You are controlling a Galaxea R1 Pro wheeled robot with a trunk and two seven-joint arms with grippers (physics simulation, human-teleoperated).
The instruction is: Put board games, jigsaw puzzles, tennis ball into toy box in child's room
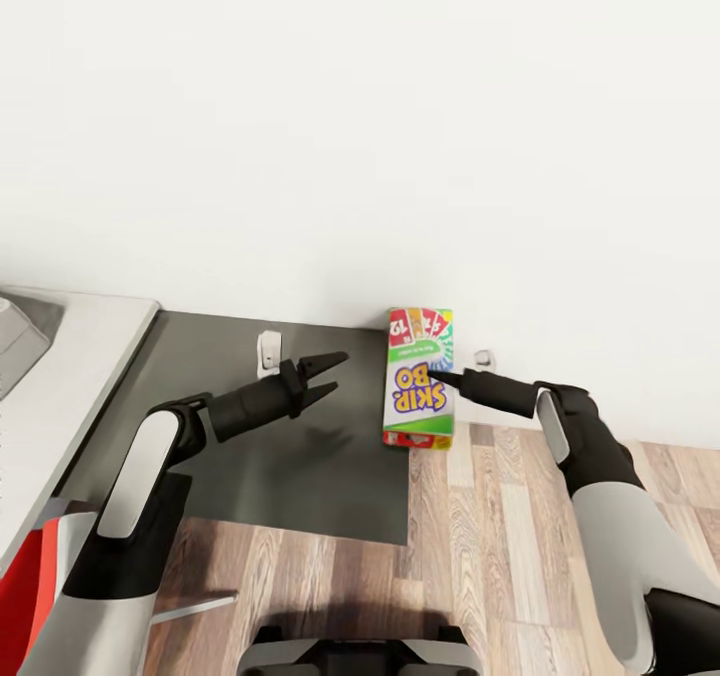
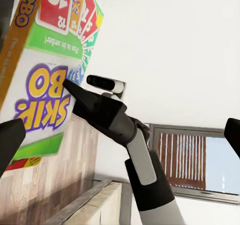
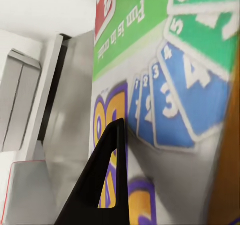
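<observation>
My right gripper (image 1: pixel 443 379) is shut on the long white-red-green "Skip-Bo" board game (image 1: pixel 419 379). It holds the box on end in the air, over the right edge of the table's dark-grey section (image 1: pixel 250 466). In the right wrist view one black finger (image 3: pixel 105 185) presses on the box face (image 3: pixel 170 105). My left gripper (image 1: pixel 322 376) is open and holds nothing, a short way left of the box, above the dark top. Its wrist view shows the box (image 2: pixel 45 80) with my right gripper (image 2: pixel 70 87) on it. A corner of the light-grey toy box (image 1: pixel 18 341) shows at the far left on the light-grey top (image 1: pixel 90 356).
A white wall runs close behind the table. Wooden floor (image 1: pixel 500 536) lies to the right of and in front of the dark section. A red object (image 1: pixel 25 586) sits at the lower left. A window (image 2: pixel 190 160) shows in the left wrist view.
</observation>
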